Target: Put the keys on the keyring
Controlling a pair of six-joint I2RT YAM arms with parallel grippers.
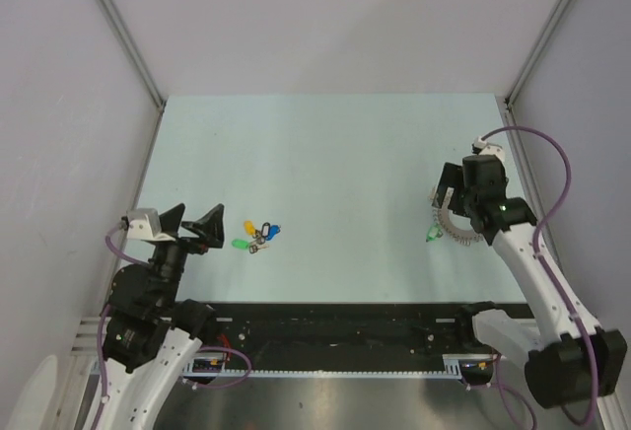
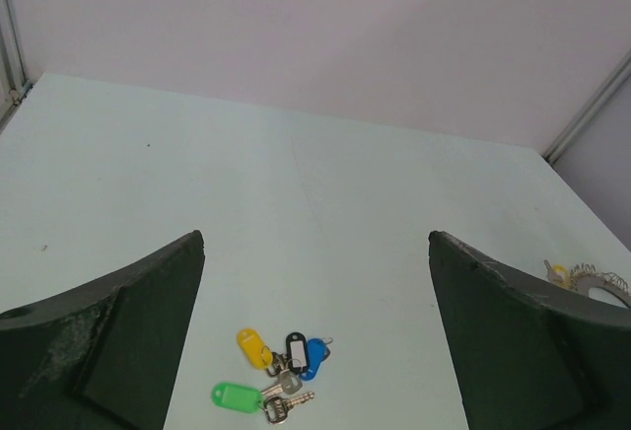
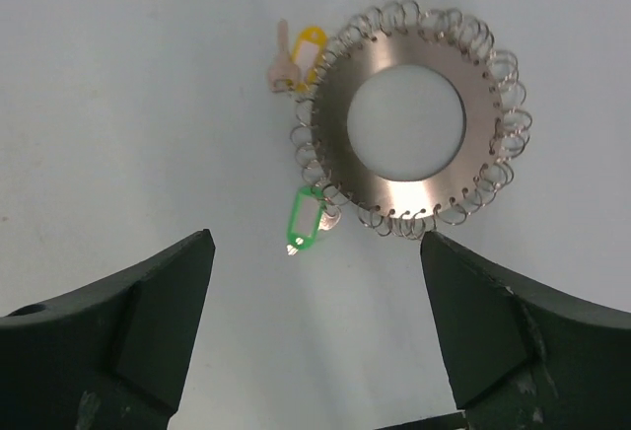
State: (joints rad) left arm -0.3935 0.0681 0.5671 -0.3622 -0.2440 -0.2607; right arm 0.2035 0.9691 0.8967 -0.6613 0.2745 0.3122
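Jaws on both arms are spread wide with nothing in them. Left gripper (image 1: 195,221) hangs just short of the keys (image 2: 276,366), a loose little bunch lying flat on the table (image 1: 335,154) with yellow, blue and green tags plus a dark one. Right gripper (image 3: 315,243) sits right above the keyring (image 3: 335,134), which lies flat at the right side, well apart from the bunch, and already carries 2 tagged keys, a green tag (image 3: 304,221) and a yellow tag (image 3: 309,47). Looks to me like the very first step, approach before any pickup. I'd guess the next move is the right arm dropping to pinch the ring's rim, which is tricky since it lies flat, while the left picks 1 key out by its tag without dragging the others.
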